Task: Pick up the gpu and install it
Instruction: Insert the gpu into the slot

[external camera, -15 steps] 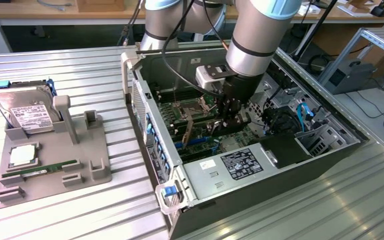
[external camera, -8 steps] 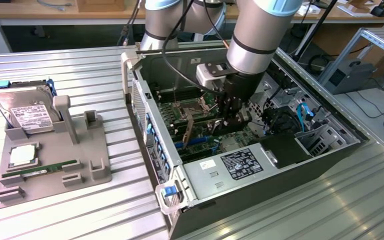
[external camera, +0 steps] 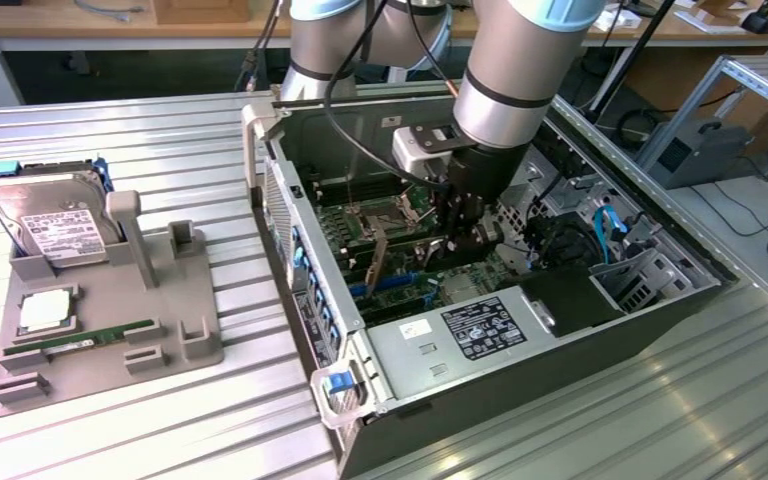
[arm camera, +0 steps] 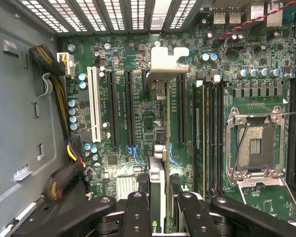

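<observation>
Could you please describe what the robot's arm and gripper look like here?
The arm is built of thick silver-grey tubes with black and light blue joint rings. Black cables hang beside it. A pale box sits at the wrist above the black gripper, whose fingers are dark bolted bars.

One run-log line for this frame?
stage: gpu install | gripper: shut on gpu, edge-on | location: inside computer case, over motherboard slots | seated: cannot tell
</observation>
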